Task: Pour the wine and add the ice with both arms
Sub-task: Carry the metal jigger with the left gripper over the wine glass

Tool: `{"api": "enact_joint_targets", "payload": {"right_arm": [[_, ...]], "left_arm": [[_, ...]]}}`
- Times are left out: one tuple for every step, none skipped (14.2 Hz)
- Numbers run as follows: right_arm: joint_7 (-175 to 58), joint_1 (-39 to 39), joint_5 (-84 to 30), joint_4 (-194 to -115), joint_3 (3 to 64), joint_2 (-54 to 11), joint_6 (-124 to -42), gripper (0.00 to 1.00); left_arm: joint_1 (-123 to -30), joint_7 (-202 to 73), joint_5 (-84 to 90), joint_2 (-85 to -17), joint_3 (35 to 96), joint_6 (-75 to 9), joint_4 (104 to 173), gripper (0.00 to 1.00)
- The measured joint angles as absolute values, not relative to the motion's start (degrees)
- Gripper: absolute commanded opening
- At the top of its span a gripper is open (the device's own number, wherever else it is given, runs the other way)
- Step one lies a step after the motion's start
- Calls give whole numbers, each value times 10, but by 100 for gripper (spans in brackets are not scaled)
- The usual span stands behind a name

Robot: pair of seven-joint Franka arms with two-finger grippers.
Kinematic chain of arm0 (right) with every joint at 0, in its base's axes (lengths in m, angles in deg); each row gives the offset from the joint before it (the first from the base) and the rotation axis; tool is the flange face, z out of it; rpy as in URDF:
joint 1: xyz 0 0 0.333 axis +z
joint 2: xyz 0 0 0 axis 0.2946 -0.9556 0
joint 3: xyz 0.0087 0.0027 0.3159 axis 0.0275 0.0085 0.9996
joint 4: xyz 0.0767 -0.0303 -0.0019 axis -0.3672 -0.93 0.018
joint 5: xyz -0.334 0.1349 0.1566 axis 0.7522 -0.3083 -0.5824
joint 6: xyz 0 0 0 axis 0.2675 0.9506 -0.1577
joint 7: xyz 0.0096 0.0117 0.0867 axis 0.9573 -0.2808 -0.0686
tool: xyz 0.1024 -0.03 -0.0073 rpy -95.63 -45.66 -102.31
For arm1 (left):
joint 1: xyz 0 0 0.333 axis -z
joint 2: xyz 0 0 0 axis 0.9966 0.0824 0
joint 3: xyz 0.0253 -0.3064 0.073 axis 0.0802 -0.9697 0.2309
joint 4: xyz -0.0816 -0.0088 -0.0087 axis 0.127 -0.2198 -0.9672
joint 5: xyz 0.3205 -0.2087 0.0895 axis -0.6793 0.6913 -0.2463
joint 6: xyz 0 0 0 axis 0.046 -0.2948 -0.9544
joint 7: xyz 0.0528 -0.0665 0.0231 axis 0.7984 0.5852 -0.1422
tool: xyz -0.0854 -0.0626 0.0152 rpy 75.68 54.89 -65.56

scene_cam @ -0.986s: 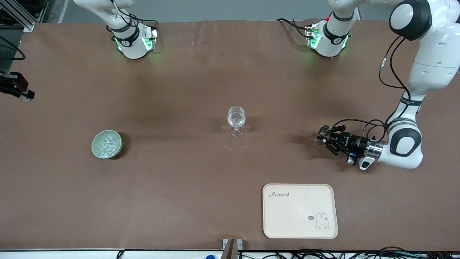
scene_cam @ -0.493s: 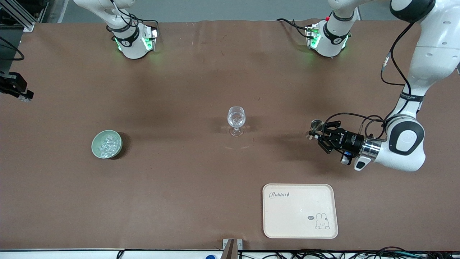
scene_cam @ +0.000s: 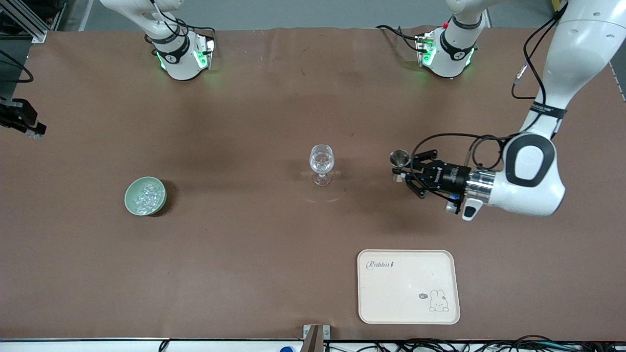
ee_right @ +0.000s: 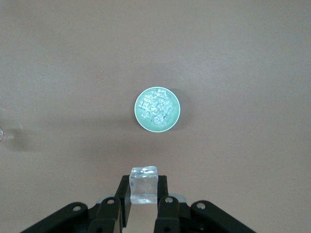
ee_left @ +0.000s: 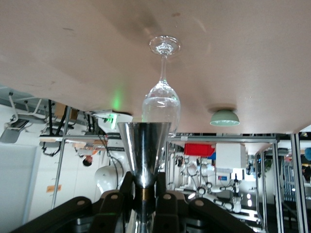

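Metal jigger (scene_cam: 399,158) in your left gripper (scene_cam: 402,172) moved closer to the glass (scene_cam: 321,164), upright; right gripper (ee_right: 144,194) clamps an ice cube (ee_right: 144,184).

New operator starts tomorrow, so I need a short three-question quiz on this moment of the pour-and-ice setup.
1. True or false: the left gripper holds the jigger.
2. What sits between the right gripper's jaws? A) ice cube B) nothing C) spoon
3. Fill in: the remaining ice lies in the green ____.

Key: 1 true; 2 A; 3 bowl. The wine glass stands upright on the table.
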State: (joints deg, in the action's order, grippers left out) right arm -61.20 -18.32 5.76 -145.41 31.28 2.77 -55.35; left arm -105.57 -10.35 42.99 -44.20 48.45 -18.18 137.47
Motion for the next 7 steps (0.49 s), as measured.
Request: {"api": "enact_joint_targets", "payload": {"right_arm": [[-612, -183, 58, -1454, 313, 28, -553, 5], [-612, -183, 58, -1454, 313, 28, -553, 5], [-612, -183, 58, -1454, 313, 28, -553, 5], [-612, -183, 58, -1454, 313, 28, -553, 5], [-612, -183, 58, -1454, 313, 28, -553, 5], [-612, -183, 58, -1454, 313, 28, -553, 5], [-612, -183, 58, -1454, 313, 28, -553, 5]], "left_arm": [[-1055, -94, 430, -448, 470, -204, 1386, 1], [-1052, -84, 430, -453, 459, -223, 1395, 1], [-1045, -72, 430, -458, 454, -238, 1400, 1], [-1034, -57, 430, -464, 452, -249, 1402, 1], [-1021, -40, 430, -471, 452, -263, 1403, 1], [-1008, -24, 430, -478, 451, -277, 1404, 1], [-996, -11, 428, -484, 451, -290, 1406, 1]]}}
